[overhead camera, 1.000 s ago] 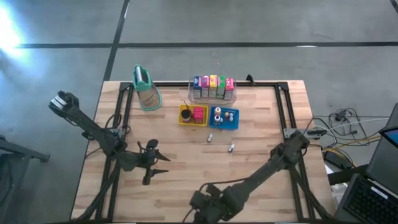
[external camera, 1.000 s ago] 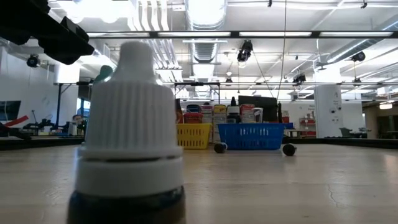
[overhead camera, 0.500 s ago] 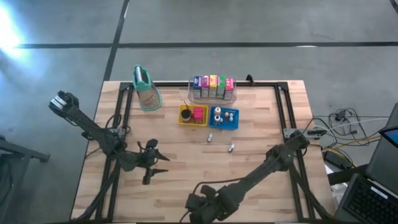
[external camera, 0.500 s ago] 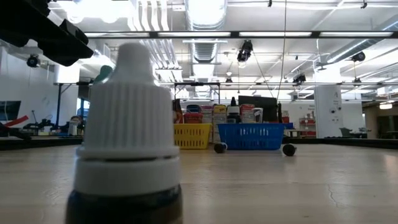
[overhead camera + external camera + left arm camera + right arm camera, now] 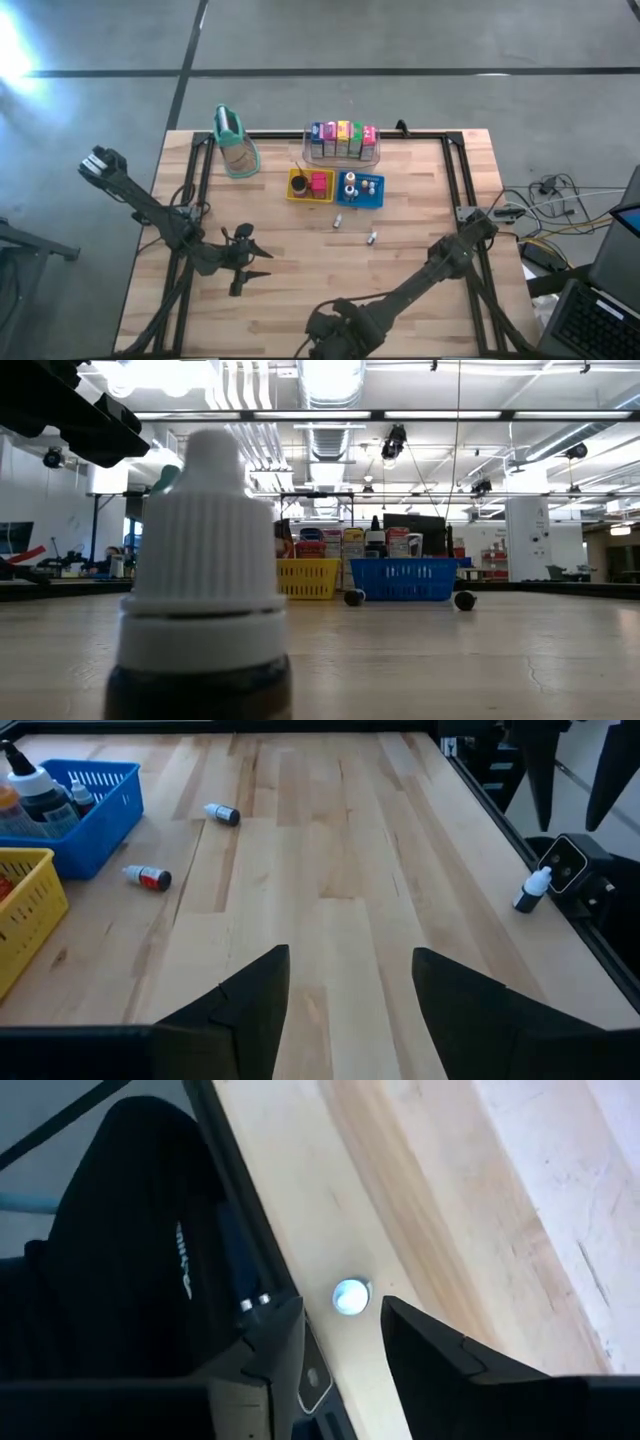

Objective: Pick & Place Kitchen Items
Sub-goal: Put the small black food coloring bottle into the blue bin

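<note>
Table (image 5: 420,230): pale wooden planks with a dark metal frame along its edges, seen from above on a grey floor.

Upper part of the top, in the high view: tall tan container with a teal top (image 5: 234,142) at upper left; a clear bin (image 5: 343,143) holding a row of colourful cartons at upper centre. Just below it stood a yellow tray (image 5: 311,185) and a blue tray (image 5: 360,188), side by side.

Below the trays, two small bottles (image 5: 338,220) (image 5: 371,237) lay on bare wood, near each other.

At the table's near edge, a white-capped dropper bottle (image 5: 204,570) stood upright, filling the left of the low view.
</note>
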